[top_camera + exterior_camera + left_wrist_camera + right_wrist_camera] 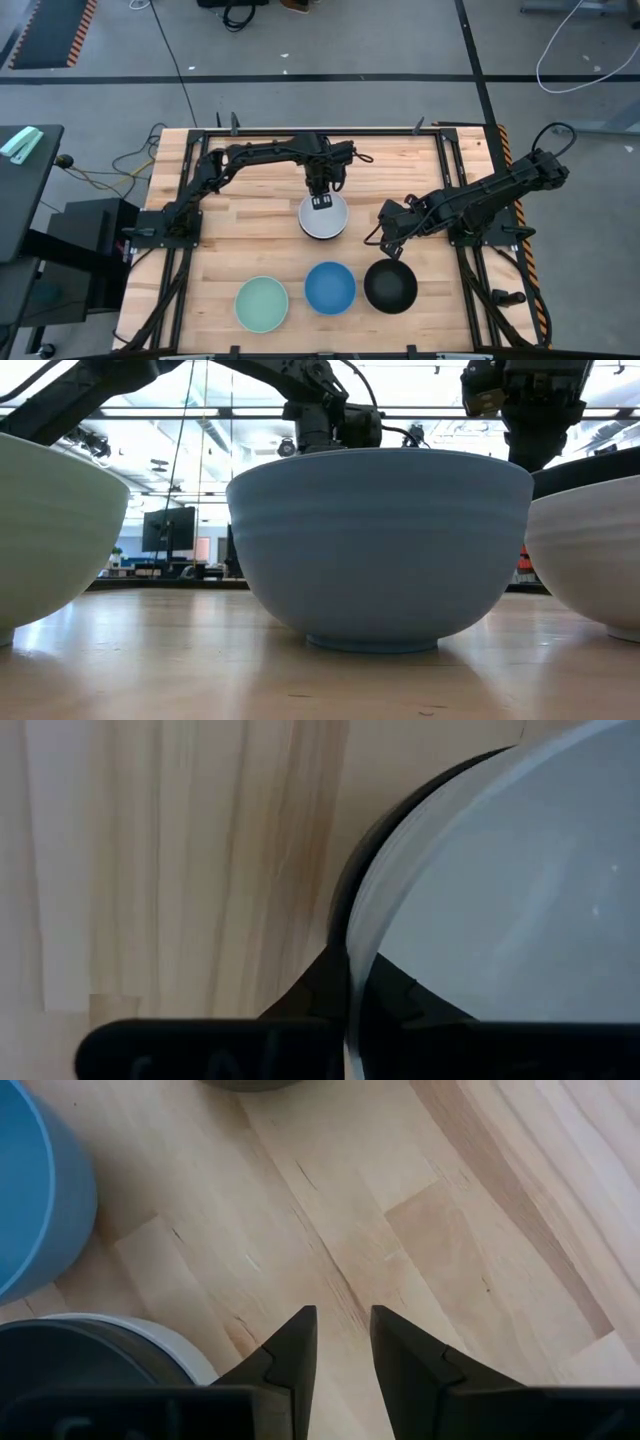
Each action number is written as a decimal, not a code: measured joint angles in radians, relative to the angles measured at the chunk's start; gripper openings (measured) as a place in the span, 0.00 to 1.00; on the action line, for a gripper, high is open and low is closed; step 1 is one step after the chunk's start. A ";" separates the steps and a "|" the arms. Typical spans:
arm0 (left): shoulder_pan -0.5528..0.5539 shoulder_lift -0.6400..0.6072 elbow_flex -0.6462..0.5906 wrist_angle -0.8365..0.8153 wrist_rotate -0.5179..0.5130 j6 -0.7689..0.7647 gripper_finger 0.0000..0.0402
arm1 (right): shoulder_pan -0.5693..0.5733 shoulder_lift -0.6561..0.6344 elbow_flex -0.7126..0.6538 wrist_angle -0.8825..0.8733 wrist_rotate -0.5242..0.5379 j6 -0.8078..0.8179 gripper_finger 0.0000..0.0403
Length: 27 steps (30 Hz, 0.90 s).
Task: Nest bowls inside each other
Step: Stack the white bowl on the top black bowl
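Observation:
Near the table's front edge stand a mint bowl, a blue bowl and a black bowl. The right wrist view shows the black bowl nested in a white one. Behind them a white bowl sits mid-table, with a dark band round its rim like a black bowl beneath. My left gripper is at that bowl's far rim. My right gripper hangs just behind the black bowl, fingers a little apart over bare wood, touching nothing. My left gripper holds the white bowl by its far rim, coming down from above. One finger is inside the bowl and the other outside it. The blue bowl hides the white bowl's base in the low view, so I cannot tell whether it is lifted.
The wooden table has bare boards to the left of the white bowl and along its far side. Black frame rails run along the table's edges. In the low view the blue bowl fills the middle.

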 joint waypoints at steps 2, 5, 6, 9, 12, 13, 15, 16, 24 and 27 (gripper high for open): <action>0.000 0.000 0.000 -0.004 0.000 -0.006 0.04 | 0.000 0.000 0.000 0.000 0.000 -0.006 0.26; 0.000 0.000 0.000 -0.036 0.001 -0.028 0.05 | 0.000 0.000 0.000 0.000 0.000 -0.006 0.26; 0.000 0.000 0.000 -0.049 0.001 -0.029 0.07 | 0.000 0.000 0.000 0.000 0.000 -0.006 0.26; 0.000 0.000 0.000 -0.067 0.001 -0.041 0.12 | 0.000 0.000 0.000 0.000 0.001 -0.006 0.26; 0.000 -0.001 0.000 -0.071 0.002 -0.055 0.17 | 0.000 0.000 0.000 0.000 0.009 -0.006 0.26; 0.000 -0.002 0.000 -0.073 0.004 -0.055 0.18 | 0.000 0.000 0.000 0.000 0.010 -0.006 0.26; 0.000 -0.004 0.000 -0.073 0.018 -0.055 0.20 | 0.000 0.000 0.000 0.000 0.011 -0.006 0.26; 0.000 -0.004 0.000 -0.073 0.032 -0.054 0.20 | 0.000 0.000 0.000 0.000 0.011 -0.006 0.26; -0.001 -0.004 0.063 -0.147 0.061 -0.055 0.21 | -0.001 0.000 0.000 0.000 0.011 -0.006 0.26; -0.004 -0.004 0.129 -0.204 0.061 -0.056 0.20 | -0.001 0.000 0.000 0.000 0.011 -0.006 0.26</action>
